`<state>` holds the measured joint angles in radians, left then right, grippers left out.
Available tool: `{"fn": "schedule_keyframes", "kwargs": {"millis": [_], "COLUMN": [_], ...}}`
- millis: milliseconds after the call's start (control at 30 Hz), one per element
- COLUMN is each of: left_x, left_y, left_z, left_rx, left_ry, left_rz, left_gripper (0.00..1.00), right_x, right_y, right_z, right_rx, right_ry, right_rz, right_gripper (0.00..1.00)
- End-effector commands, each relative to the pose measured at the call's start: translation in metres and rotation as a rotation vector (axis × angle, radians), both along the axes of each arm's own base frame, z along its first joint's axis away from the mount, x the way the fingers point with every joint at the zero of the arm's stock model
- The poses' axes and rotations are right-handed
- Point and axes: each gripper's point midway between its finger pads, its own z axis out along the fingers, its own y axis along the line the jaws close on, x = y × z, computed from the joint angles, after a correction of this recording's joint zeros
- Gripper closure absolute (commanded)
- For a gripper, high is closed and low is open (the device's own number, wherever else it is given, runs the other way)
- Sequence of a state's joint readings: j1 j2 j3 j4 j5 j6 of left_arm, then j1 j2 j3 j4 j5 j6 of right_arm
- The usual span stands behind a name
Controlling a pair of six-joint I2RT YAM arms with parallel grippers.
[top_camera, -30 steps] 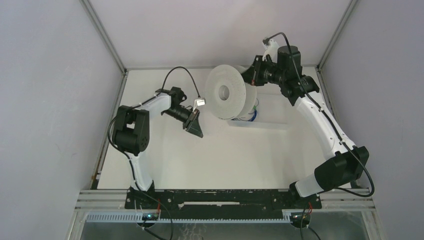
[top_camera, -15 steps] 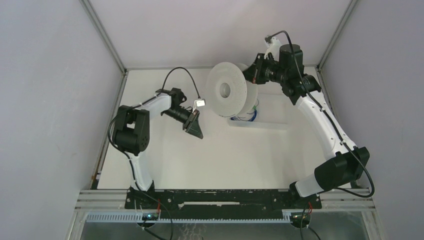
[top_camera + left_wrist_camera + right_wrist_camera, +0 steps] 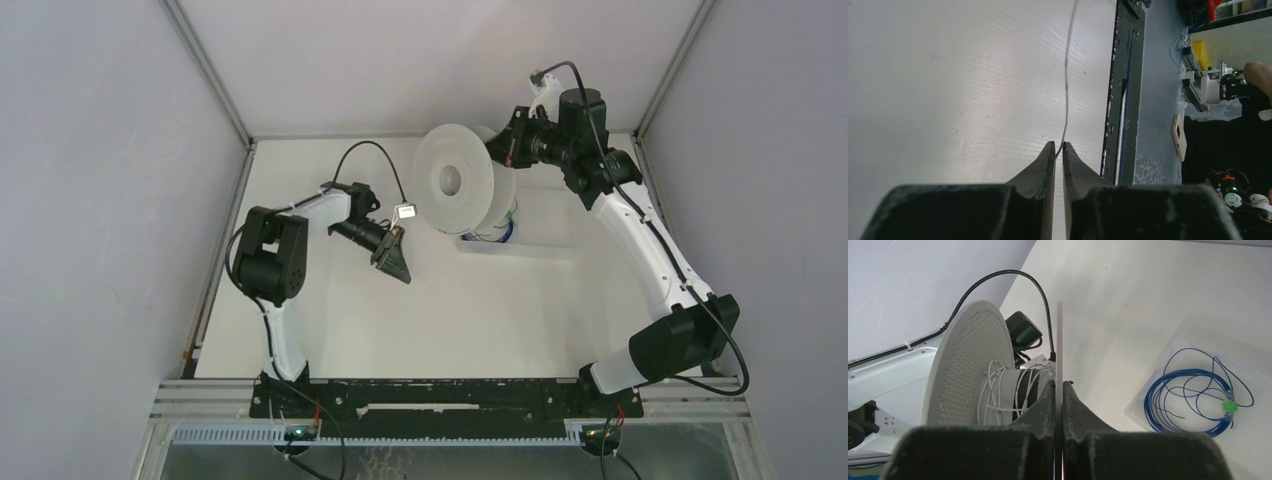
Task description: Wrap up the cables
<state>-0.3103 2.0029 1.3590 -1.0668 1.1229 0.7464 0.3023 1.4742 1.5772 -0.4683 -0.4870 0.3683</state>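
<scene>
Since a second ago the left arm (image 3: 300,215) has shifted a little to the right, carrying its pincer (image 3: 1058,146) slightly right and nearer. The spool has barely tilted and the right arm (image 3: 640,240) has kept its place.

Two arms stand on the white desk (image 3: 450,320), each with one pincer. On the left, the left pincer hangs low over the desk with its jaws drawn narrow. One hair-thin grey cable (image 3: 1067,75) enters between the tips and looks pinched there. From the tips it runs off across the desk and out of the left wrist view.

Right of it, at the far middle of the desk, is one white spool (image 3: 460,180) with two discs. The perforated disc (image 3: 973,365) faces left, and the other disc (image 3: 1059,335) is seen edge-on. A few loose white windings (image 3: 998,390) lie round the hub between them. The right pincer (image 3: 1059,386) is clamped on the rim of the edge-on disc.

One clear shallow box lies on the desk just near and right of the spool. It holds one coil of blue wire (image 3: 1193,395), which carries one small green tag (image 3: 1230,405).
</scene>
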Motion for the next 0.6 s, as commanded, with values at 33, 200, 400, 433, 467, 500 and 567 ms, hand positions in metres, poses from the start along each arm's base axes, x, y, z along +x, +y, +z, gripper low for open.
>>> {"fn": "schedule_keyframes", "kwargs": {"millis": [33,200,400,433,467,500,567], "left_x": [-0.001,-0.002,0.013,0.018,0.021,0.024,0.029], "left_y": [-0.006,-0.005,-0.004,-0.003,-0.002,-0.001,0.001], "left_z": [0.013,0.022,0.035,0.037,0.040,0.044,0.048], "left_rx": [-0.065,-0.071,-0.016,-0.002,0.011,0.025,0.053], "left_ry": [-0.012,-0.029,-0.121,-0.143,-0.169,-0.188,-0.229], "left_rz": [-0.010,-0.005,0.054,0.071,0.085,0.100,0.131], "left_gripper": [0.94,0.99,1.00,1.00,1.00,1.00,1.00], "right_x": [-0.007,0.004,0.029,0.034,0.038,0.041,0.048], "right_y": [-0.004,-0.012,-0.030,-0.033,-0.036,-0.040,-0.045], "right_z": [0.058,0.055,0.058,0.057,0.057,0.056,0.052], "right_rx": [0.070,0.051,0.017,0.013,0.010,0.007,-0.003], "right_ry": [-0.164,-0.158,-0.165,-0.162,-0.158,-0.152,-0.135], "right_rz": [-0.010,-0.076,-0.199,-0.216,-0.235,-0.256,-0.298], "right_gripper": [1.00,1.00,1.00,1.00,1.00,1.00,1.00]}}
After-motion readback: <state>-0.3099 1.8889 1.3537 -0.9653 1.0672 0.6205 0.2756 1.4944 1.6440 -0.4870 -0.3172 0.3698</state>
